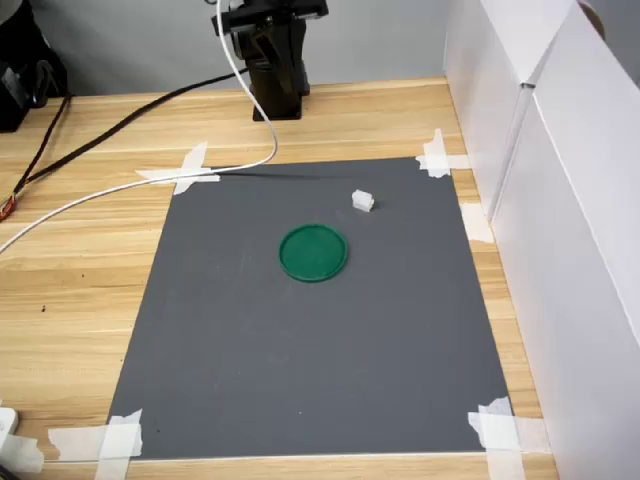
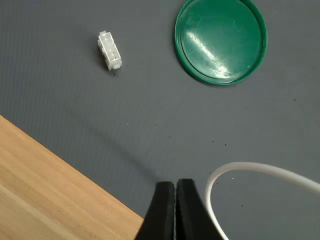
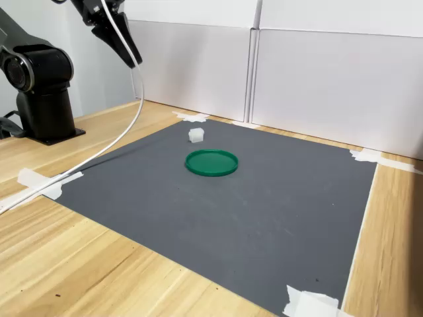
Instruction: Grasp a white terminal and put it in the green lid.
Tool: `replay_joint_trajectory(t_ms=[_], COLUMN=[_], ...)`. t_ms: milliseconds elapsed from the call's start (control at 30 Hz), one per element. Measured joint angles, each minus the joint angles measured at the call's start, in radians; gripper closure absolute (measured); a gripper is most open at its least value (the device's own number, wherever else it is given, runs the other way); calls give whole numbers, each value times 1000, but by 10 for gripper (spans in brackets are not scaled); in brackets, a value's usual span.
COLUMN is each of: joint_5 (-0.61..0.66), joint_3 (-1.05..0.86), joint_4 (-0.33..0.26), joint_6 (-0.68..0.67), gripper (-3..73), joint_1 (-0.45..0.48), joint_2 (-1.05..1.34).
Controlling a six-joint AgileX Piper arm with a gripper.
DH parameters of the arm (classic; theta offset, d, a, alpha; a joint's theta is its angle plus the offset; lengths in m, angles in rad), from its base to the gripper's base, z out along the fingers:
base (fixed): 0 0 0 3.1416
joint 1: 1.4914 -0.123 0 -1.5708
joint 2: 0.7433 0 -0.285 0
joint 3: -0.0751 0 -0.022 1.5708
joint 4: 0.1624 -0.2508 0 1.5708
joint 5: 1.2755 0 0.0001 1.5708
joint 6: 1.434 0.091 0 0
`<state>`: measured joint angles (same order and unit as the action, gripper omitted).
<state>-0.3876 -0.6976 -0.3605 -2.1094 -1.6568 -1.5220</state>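
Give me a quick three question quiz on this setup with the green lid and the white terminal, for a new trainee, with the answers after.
1. True or false: the white terminal already lies inside the green lid.
2. What are the gripper jaws doing in the wrist view: A) spread wide, B) closed together with nothing between them, C) clamped on the terminal?
3. What do both task things rest on?

Key
1. False; it lies apart from the lid.
2. B
3. The dark grey mat, taped to the wooden table.
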Motion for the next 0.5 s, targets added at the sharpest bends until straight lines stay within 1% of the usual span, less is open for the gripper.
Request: replay_joint_trajectory(t_ms=[233, 500], joint_5=[1, 45], joint_3=[0, 0], joint_4=[0, -1], joint_6=[-2, -46], gripper=[710, 710], joint_1=[0, 0], joint_2=[0, 0])
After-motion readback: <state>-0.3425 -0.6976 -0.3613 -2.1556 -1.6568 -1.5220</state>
